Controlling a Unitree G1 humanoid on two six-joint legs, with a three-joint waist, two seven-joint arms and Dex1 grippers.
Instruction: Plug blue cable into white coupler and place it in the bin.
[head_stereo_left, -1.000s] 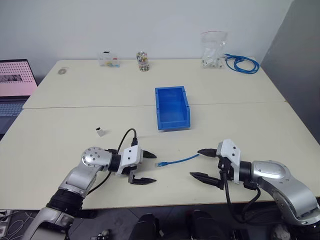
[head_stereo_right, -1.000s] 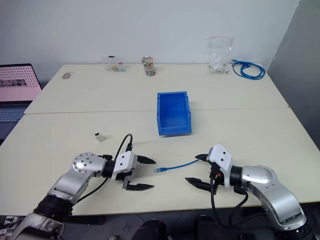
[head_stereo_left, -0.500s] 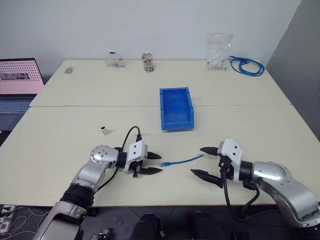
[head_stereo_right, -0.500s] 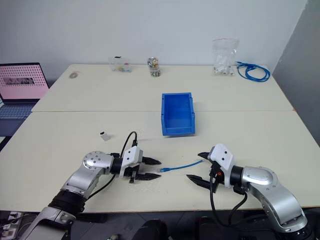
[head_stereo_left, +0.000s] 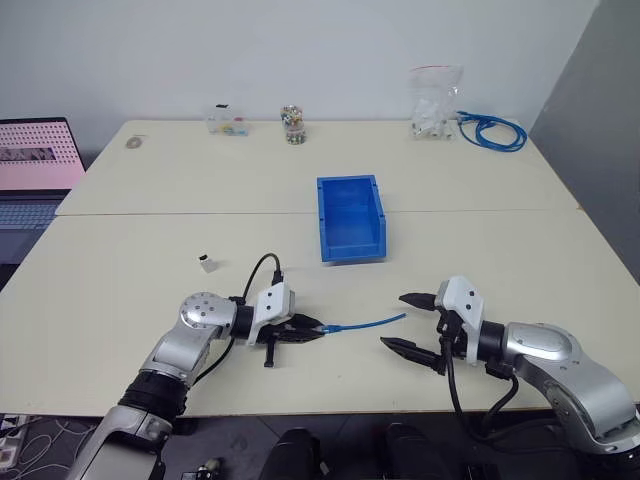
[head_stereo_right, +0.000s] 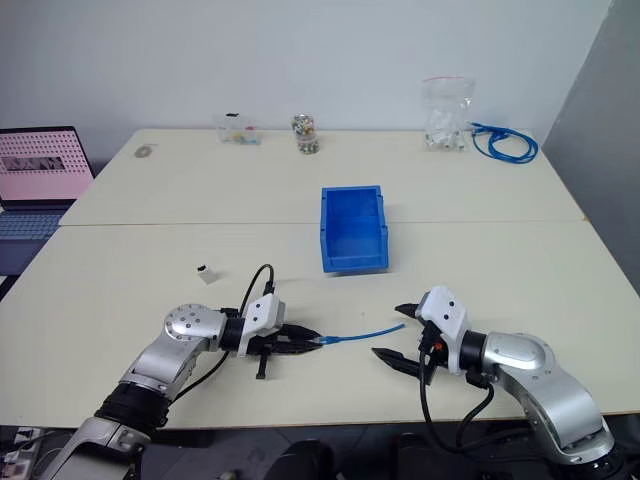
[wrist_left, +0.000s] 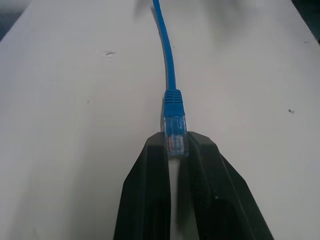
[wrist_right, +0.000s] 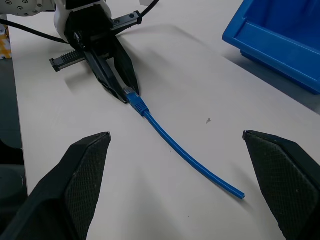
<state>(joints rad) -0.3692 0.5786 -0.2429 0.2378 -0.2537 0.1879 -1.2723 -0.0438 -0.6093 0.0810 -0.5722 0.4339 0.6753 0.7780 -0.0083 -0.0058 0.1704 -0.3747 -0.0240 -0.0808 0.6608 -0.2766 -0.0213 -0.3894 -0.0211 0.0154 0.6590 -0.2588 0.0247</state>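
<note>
Blue cable lies on the table, its clear plug pinched in the closed left gripper, while the right gripper, at its 3 o'clock, gapes wide, empty, just beyond the cable's free end.

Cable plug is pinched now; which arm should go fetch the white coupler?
Left, probably, once it has handed the cable to the right gripper. The left gripper is shut on the blue cable at its plug. The right gripper is open and empty, though the white coupler sits across on the left side, a long reach.
</note>
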